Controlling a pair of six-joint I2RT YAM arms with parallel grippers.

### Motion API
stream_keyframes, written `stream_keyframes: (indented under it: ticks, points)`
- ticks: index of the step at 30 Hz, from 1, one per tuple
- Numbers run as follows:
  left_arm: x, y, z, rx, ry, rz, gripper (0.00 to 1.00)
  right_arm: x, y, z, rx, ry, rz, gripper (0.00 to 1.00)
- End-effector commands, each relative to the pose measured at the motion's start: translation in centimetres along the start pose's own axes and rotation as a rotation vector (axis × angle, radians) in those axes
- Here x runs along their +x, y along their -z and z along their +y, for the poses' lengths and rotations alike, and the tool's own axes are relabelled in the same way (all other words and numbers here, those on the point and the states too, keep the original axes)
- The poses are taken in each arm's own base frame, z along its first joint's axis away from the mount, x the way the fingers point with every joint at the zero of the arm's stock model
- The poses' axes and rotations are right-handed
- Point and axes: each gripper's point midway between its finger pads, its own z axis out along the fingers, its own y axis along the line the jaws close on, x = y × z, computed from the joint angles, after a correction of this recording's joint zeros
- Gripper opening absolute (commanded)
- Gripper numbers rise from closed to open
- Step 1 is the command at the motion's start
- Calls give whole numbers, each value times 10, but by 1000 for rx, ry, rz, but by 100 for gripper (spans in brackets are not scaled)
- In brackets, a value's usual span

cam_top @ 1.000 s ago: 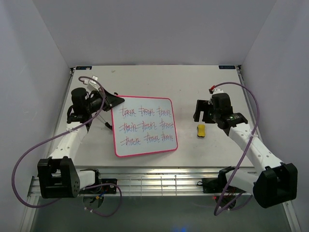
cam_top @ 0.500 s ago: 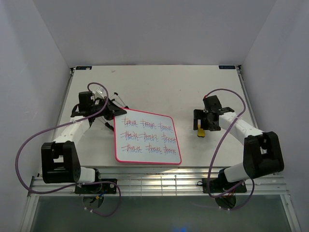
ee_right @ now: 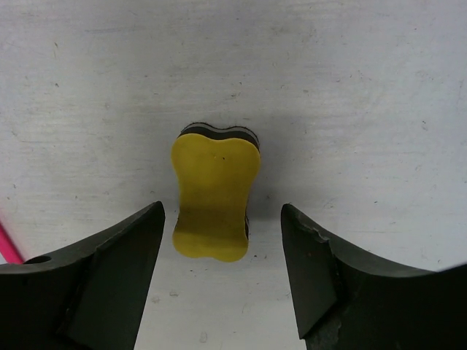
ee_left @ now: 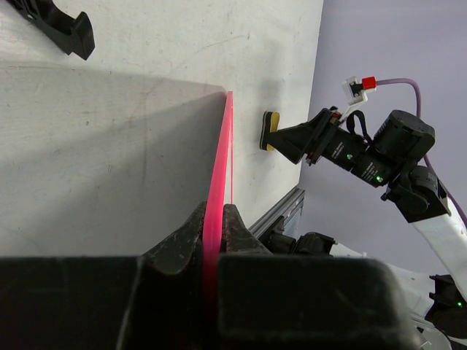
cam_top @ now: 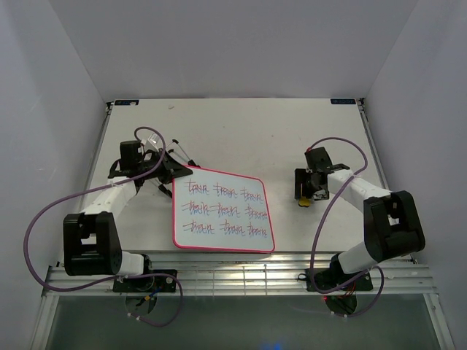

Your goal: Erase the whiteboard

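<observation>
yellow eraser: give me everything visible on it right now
The yellow eraser is a waisted, bone-shaped block, foam-like, with a dark layer along its far edge. It lies flat on the table, right of the whiteboard and apart from it. The right gripper straddles it, open, with gaps both sides; nothing but the table touches it.

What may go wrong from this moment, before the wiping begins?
1. The left end effector pinches the whiteboard only by its thin pink rim, so the board may slip or swing once wiping presses on it.
2. The right end effector is open around the yellow eraser, which sits slightly off-centre in its opening; closing may push it aside or grip it crooked.
</observation>
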Motion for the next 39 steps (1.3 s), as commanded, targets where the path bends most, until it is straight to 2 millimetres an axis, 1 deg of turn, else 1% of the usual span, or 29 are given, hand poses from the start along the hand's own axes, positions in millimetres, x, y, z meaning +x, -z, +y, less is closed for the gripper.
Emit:
stream_keyframes:
  ticks: [1, 6, 12, 22, 26, 27, 33, 34, 36, 39]
  points:
    - [2, 0, 4, -6, -57, -4, 0, -7, -6, 0, 5, 9, -26, 70]
    - [4, 0, 5, 2, -59, 1, 0, -9, -7, 1, 3, 13, -29, 62]
    - [6, 0, 5, 8, -59, 6, 0, -12, -5, 1, 24, 25, -36, 62]
    - [9, 1, 3, 23, -75, 14, 0, -17, -4, 7, 21, 17, -68, 55]
    - [13, 2, 5, 24, -74, 20, 0, -16, -5, 6, 27, 20, -68, 51]
    - [14, 2, 6, 21, -75, 21, 0, -16, -6, 6, 26, 21, -66, 47]
    - [15, 3, 7, 19, -75, 20, 0, -9, -11, 6, 26, 27, -46, 41]
    - [15, 3, 7, 20, -78, 20, 0, -9, -11, 6, 25, 27, -47, 38]
    - [15, 2, 7, 19, -75, 21, 0, -10, -9, 6, 24, 28, -53, 35]
    - [15, 2, 7, 19, -78, 19, 0, -14, -3, 11, -1, 38, -72, 34]
